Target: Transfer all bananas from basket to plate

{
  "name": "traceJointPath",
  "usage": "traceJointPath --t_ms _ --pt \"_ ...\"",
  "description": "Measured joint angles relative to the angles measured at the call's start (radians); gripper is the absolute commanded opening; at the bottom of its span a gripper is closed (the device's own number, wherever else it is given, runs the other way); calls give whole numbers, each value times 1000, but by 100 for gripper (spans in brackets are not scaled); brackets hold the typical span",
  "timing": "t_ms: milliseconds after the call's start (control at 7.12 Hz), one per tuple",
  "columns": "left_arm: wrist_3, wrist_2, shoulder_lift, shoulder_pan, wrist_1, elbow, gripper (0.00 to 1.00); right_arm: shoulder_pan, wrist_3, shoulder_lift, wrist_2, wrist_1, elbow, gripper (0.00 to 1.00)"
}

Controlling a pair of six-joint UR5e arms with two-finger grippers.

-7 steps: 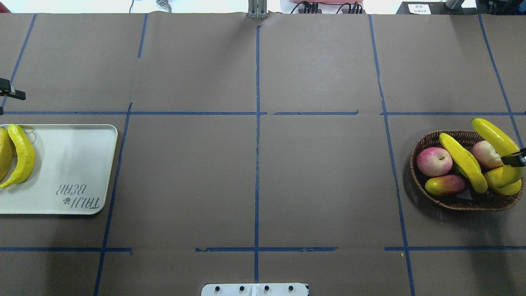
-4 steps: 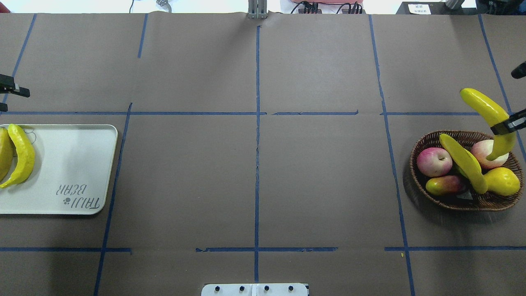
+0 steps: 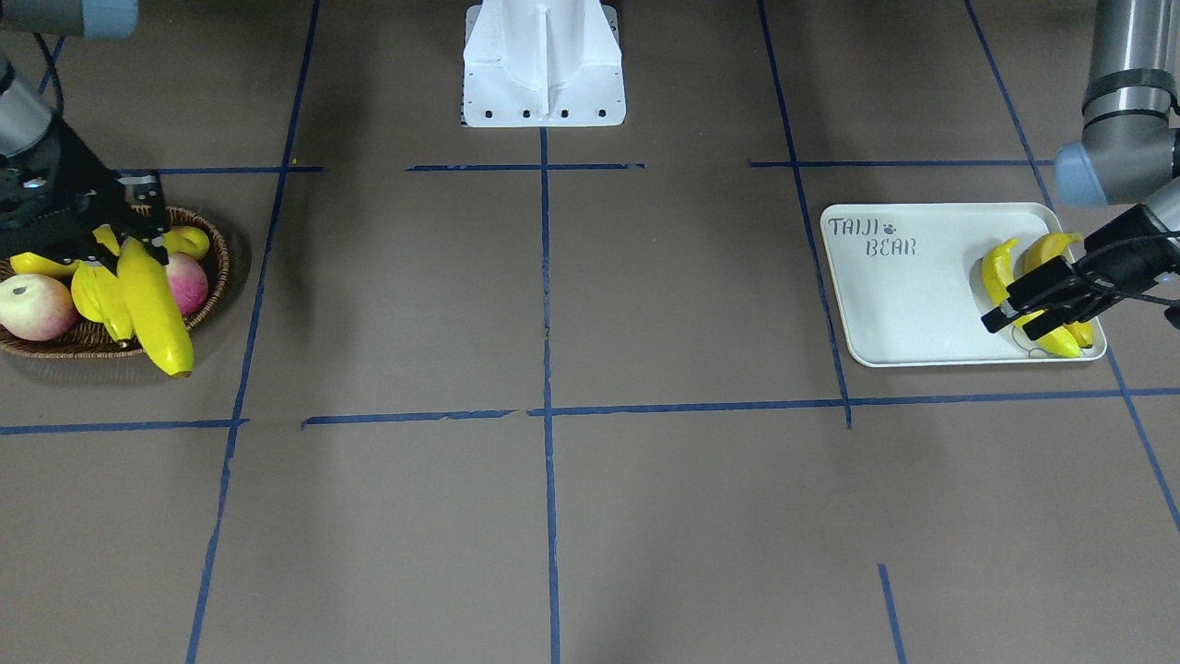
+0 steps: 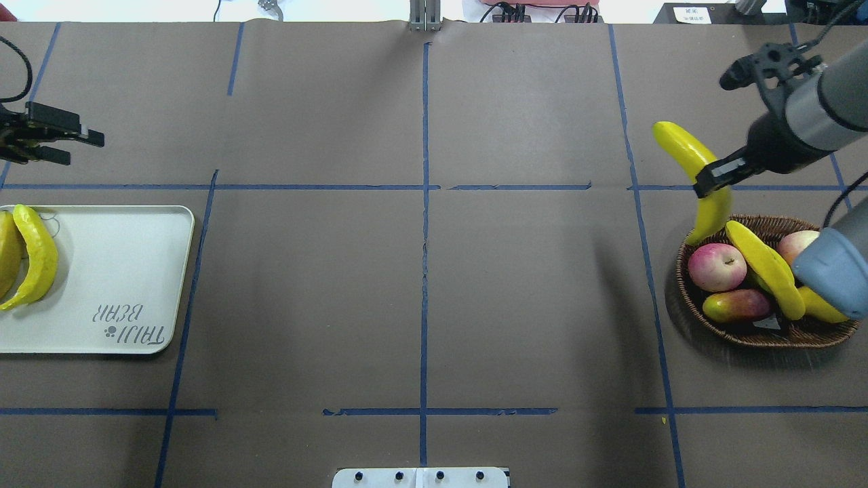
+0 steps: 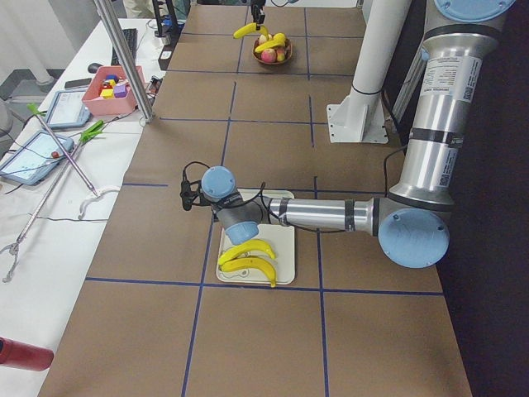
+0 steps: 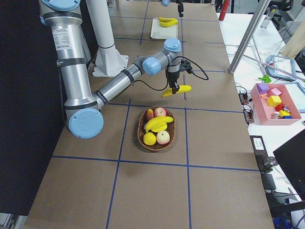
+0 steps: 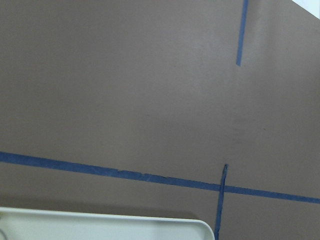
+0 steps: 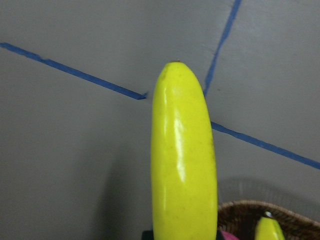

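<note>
Yellow, glossy curved banana (image 4: 680, 144) hangs in right tool (image 4: 709, 181).

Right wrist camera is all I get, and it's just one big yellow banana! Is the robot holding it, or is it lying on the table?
Observer: Holding it. The right tool is shut on that held banana, up in the air beside the basket.
Operator: Are there more bananas in the basket?
Observer: I can see one, the basket banana, lying across the apples and other fruit.
Operator: And is anything on the plate?
Observer: Yes, two plate bananas lie side by side at one end of the white plate.
</note>
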Motion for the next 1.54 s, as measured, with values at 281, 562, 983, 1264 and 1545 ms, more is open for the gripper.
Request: traceJointPath --t_ms 281,562,983,1264,1545 --pt "-116 13 -80 71 -9 -27 100 -87 227 161 -7 19 -47 2" --pt "-325 106 -176 183 -7 -62 100 -174 436 240 -61 232 -157 2" --pt "-546 297 -322 350 4 -69 100 -290 620 372 -191 459 -328 3" --pt "-609 370 -383 392 6 -65 99 -328 663 438 -215 465 -359 3" --pt "-653 405 -415 422 8 -62 99 -355 670 471 -249 464 -363 3"
